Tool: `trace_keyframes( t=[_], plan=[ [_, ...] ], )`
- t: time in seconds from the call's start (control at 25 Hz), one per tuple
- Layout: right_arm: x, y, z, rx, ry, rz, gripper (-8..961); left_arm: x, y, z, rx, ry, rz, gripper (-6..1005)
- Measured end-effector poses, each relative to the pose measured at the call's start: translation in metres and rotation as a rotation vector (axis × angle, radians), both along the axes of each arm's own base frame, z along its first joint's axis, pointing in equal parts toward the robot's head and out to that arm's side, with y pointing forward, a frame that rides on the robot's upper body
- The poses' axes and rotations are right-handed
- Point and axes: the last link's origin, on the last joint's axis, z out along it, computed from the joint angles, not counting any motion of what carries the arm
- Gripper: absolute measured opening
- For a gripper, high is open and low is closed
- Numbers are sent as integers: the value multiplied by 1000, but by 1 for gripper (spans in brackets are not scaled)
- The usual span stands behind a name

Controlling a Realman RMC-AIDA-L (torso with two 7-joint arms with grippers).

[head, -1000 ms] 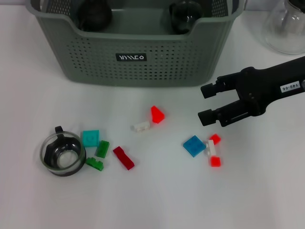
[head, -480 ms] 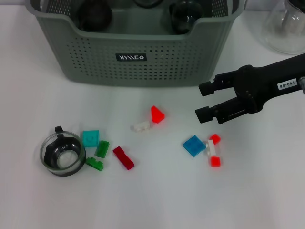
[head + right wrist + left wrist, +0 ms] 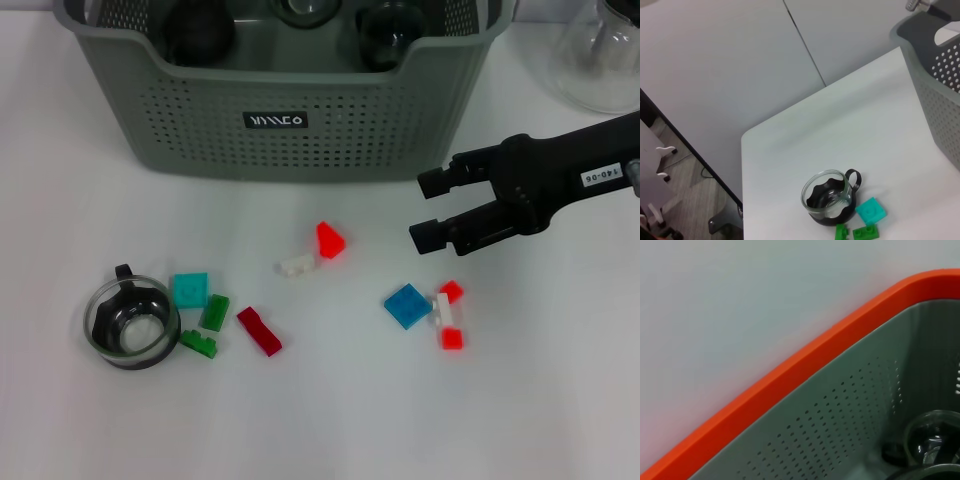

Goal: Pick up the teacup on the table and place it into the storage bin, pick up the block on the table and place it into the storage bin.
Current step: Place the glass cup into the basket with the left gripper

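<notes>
The glass teacup (image 3: 130,322) with a black base and handle stands at the table's near left, also in the right wrist view (image 3: 829,197). Several small blocks lie scattered: a red wedge (image 3: 330,240), a white one (image 3: 296,265), a blue one (image 3: 407,305) and a teal one (image 3: 189,290). My right gripper (image 3: 423,210) hovers open and empty high over the table behind the blue block, right of the red wedge. The grey-green storage bin (image 3: 290,110) stands behind them. The left wrist view shows the bin's inner wall (image 3: 840,410) and a glass cup (image 3: 930,435) inside. My left gripper is out of sight.
Dark round cups (image 3: 200,30) sit inside the bin. A clear glass vessel (image 3: 600,60) stands at the far right. Green blocks (image 3: 214,312) and a dark red one (image 3: 259,331) lie beside the teacup. A red-and-white block cluster (image 3: 448,315) lies right of the blue block.
My right gripper has drifted slightly left and away from the blocks, still open. A glass rim has come into view at the bin's far edge.
</notes>
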Motion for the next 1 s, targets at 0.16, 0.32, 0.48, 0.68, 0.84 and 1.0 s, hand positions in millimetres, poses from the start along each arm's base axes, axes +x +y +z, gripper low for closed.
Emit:
trace_keyframes(
  t=[0.16,0.32,0.48,0.68,0.84,1.0],
  plan=[
    [-2,0,-1,-2,0,6,946,0,-1,-6,2,17,-23,46],
    [-2,1,-1,-1,1,9,946,-2,-1,-9,7,22,-27,46],
    [-2,1,0,2,3,11,946,-7,-1,-12,11,24,-23,47],
    [-2,1,0,2,5,12,945,-12,-3,-17,4,40,-25,47],
    [-3,1,-1,1,4,16,945,-12,-5,-20,-1,40,-27,47],
    [-3,1,-1,1,5,16,945,-12,-5,-21,-5,44,-29,47]
  ],
)
